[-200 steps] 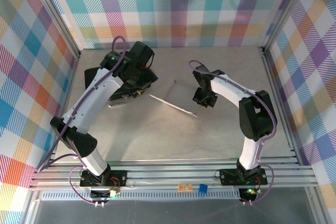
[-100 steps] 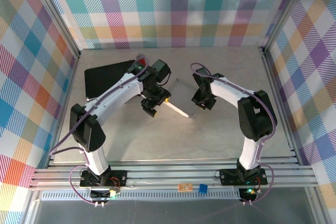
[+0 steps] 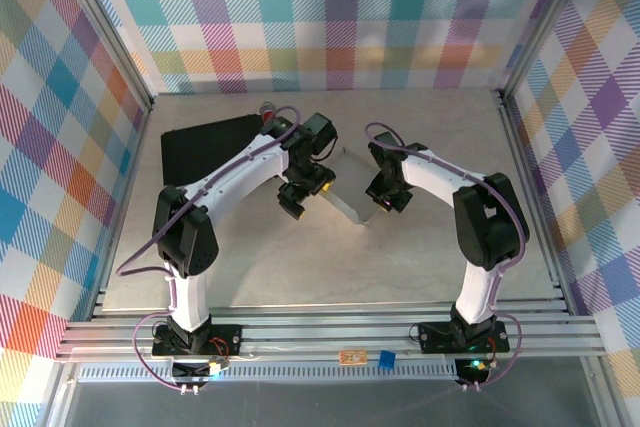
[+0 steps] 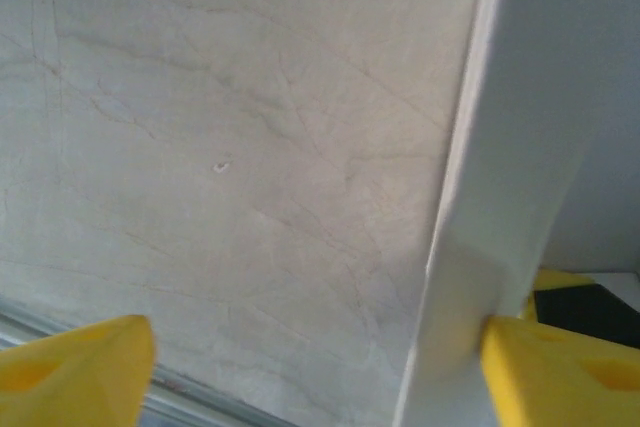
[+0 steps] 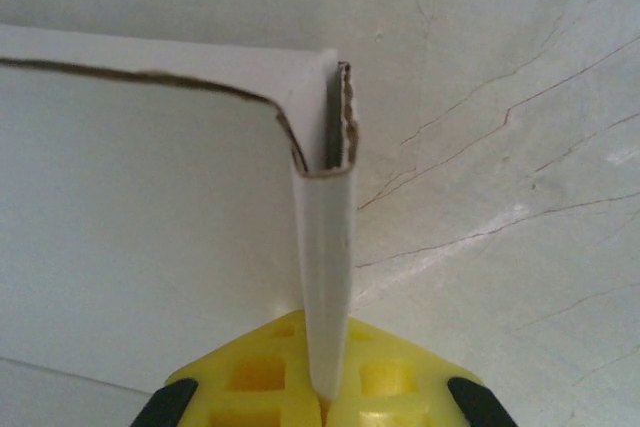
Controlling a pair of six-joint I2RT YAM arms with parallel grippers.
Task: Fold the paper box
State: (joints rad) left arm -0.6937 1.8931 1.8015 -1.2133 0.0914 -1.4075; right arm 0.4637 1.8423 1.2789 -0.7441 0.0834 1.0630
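The paper box (image 3: 347, 190) is thin white cardboard, smooth on its face, with a brown fluted core showing at the cut edges (my right wrist camera shows that best). It sits at the middle of the pale, grey-veined stone-look table (image 3: 300, 267), resting on the surface between my two arms. My right gripper (image 3: 386, 198) is closed tight on it: in the wrist view a narrow flap, folded double into a slim U, runs straight down into the yellow gridded pads (image 5: 262, 375) of that gripper (image 5: 325, 387), while the broad panel of the box (image 5: 150, 197) spreads away to the left. My left gripper (image 3: 303, 193) stands wide open at the box's other side. In its wrist view the upright white panel (image 4: 520, 147) lies inside the span of the gripper (image 4: 315, 372), below the right-hand yellow fingertip (image 4: 560, 367), with the other fingertip well apart from it over bare table (image 4: 200, 147). A second ago my left arm was bent over the matte black case (image 3: 205, 147) at the left rear; it has since swung in to the box, leaving the case uncovered, and its jaws have spread wider. My right gripper has kept its place and its pinch.
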